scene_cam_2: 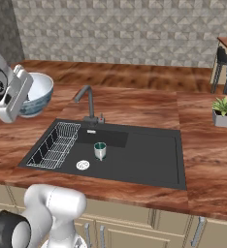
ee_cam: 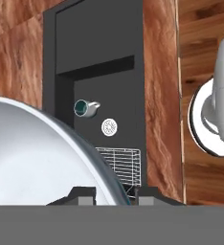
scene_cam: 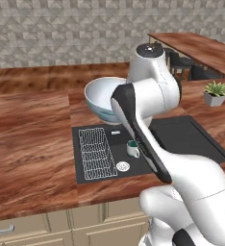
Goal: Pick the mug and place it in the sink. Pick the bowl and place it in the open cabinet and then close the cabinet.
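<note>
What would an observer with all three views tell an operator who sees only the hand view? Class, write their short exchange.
Operator: Is the large round white bowl resting on the brown wooden counter?
Observer: No. The base views show it raised above the counter, left of the sink, at the hand.
Operator: Is the small teal-green mug upright?
Observer: Yes. The right base view shows it standing upright on the floor of the black rectangular sink.
</note>
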### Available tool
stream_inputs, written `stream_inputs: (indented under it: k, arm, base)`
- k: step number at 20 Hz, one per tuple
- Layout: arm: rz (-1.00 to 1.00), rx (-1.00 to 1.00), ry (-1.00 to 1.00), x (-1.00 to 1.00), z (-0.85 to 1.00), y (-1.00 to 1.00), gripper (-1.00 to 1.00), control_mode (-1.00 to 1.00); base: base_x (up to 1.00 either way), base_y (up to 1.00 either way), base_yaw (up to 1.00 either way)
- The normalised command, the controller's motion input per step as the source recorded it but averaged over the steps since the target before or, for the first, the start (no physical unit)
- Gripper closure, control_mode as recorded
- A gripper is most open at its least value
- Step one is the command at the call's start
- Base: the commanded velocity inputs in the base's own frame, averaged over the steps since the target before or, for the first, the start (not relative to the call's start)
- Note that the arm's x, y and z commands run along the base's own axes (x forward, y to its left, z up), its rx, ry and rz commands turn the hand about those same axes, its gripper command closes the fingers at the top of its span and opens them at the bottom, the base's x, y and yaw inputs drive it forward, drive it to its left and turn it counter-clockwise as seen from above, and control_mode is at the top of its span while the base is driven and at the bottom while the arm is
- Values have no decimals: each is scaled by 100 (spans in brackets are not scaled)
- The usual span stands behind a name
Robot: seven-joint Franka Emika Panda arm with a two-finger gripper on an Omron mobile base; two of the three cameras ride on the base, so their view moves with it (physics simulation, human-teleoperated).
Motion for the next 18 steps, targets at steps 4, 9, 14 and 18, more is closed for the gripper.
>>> stream_inputs:
  k: [4,9,14,18]
  arm:
    - [-4,13,7,-55,14,-44,100,-100]
    - [-3,7,0,-68,12,-22,100,-100]
    - [-1,4,6,-49,4,-18,100,-100]
    - [-3,0,7,-26,17,-40,100,-100]
  base:
    - [0,0,0]
    - [0,0,0]
    - [0,0,0]
    - [0,0,0]
